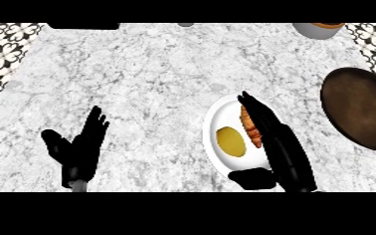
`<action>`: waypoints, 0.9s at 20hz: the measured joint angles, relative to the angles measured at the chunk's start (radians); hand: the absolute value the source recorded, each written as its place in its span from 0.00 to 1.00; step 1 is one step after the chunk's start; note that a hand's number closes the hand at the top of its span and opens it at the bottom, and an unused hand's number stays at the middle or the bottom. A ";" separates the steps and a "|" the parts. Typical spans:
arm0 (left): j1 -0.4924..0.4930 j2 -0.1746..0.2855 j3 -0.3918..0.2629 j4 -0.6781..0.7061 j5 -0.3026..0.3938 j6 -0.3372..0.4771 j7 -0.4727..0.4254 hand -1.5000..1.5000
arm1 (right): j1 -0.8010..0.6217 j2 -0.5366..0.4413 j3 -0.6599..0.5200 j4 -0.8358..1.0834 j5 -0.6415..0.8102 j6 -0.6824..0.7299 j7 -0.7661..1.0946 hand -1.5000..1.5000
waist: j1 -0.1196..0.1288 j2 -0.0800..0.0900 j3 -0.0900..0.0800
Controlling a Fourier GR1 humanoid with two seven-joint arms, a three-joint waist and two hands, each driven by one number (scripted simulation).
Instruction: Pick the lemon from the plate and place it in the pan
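Note:
A yellow lemon lies on a white plate at the lower right of the counter, beside a brown croissant. My right hand stretches over the plate's right side with straight fingers, just right of the lemon, its thumb below the plate; it holds nothing. The dark brown pan sits at the right edge, partly cut off. My left hand rests open at the lower left, fingers up.
A grey cup with a brown top stands at the far right back. A dark object lies along the back edge at left. Patterned tiles show at both upper corners.

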 measured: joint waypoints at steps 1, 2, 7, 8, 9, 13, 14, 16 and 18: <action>-0.001 -0.001 -0.001 0.004 -0.001 -0.003 -0.002 0.50 | -0.028 -0.007 0.012 0.014 0.016 0.047 0.046 0.00 | 0.003 0.000 -0.001; 0.001 -0.003 -0.004 0.007 -0.004 -0.007 -0.009 0.50 | -0.053 -0.021 0.018 0.034 0.022 0.098 0.079 0.00 | 0.006 0.001 -0.001; -0.006 -0.016 -0.008 0.015 -0.012 -0.005 -0.013 0.50 | -0.222 -0.019 0.040 0.132 0.032 0.335 0.245 0.00 | 0.009 0.002 0.000; -0.007 -0.012 -0.001 0.014 -0.012 -0.006 -0.009 0.50 | -0.250 -0.010 0.037 0.161 0.031 0.365 0.257 0.00 | 0.006 0.001 0.000; -0.004 -0.008 0.008 0.018 -0.006 -0.018 -0.013 0.50 | -0.285 0.016 0.036 0.199 0.034 0.385 0.266 0.00 | 0.005 0.001 0.001; 0.013 -0.016 0.021 0.010 -0.012 -0.024 -0.008 0.50 | -0.370 0.067 0.014 0.287 0.051 0.470 0.286 0.00 | -0.003 0.000 0.002; 0.009 -0.019 0.020 0.005 -0.015 -0.021 -0.001 0.50 | -0.387 0.069 0.014 0.305 0.051 0.499 0.295 0.00 | -0.004 0.000 0.002; 0.011 -0.019 0.026 0.014 -0.017 -0.027 -0.008 0.50 | -0.396 0.082 0.017 0.342 0.043 0.553 0.313 0.00 | -0.005 0.000 0.002; -0.011 -0.023 0.032 0.030 -0.021 -0.025 -0.003 0.50 | -0.404 0.091 0.014 0.371 0.018 0.618 0.325 0.00 | -0.008 0.000 0.002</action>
